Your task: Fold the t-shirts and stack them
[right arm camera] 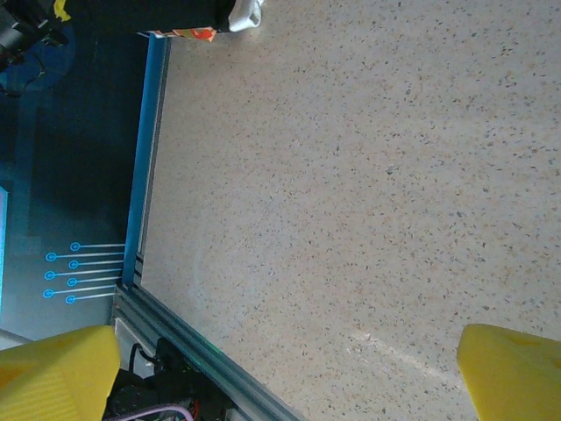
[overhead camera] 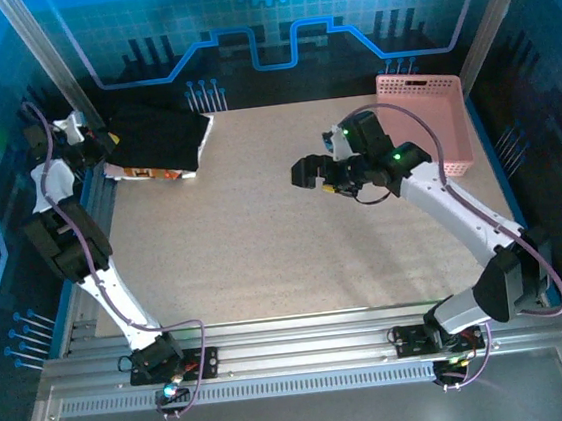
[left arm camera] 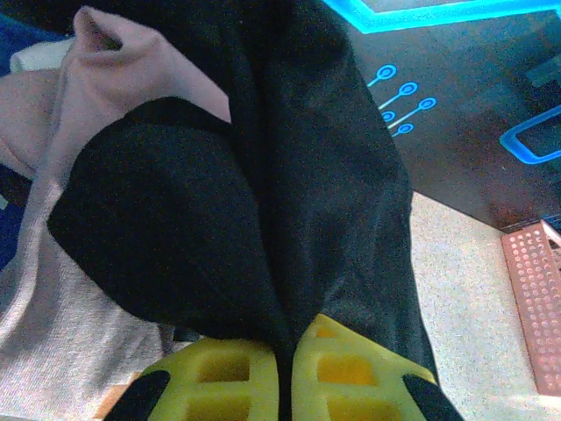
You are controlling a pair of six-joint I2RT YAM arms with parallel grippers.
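- Table (overhead camera: 294,239): open speckled top across the middle and near side, with room all around the right arm.
- Black t-shirt (overhead camera: 158,138): in the far-left corner, lying over the pale pink t-shirt (overhead camera: 141,172), whose printed edge peeks out nearside.
- Pink basket (overhead camera: 430,119): in the far-right corner, behind the right arm.
- Left claw (left arm camera: 285,373): at the table's left edge, pinched closed on a fold of black cloth.
- Right claw (right arm camera: 289,368): above mid-table, fingers spread wide, holding nothing.

plain black t-shirt (overhead camera: 158,138), pale pink t-shirt (left arm camera: 53,289) with orange-red print, pink perforated basket (overhead camera: 430,119), beige speckled table (overhead camera: 265,252), yellow finger pads (right arm camera: 57,364)
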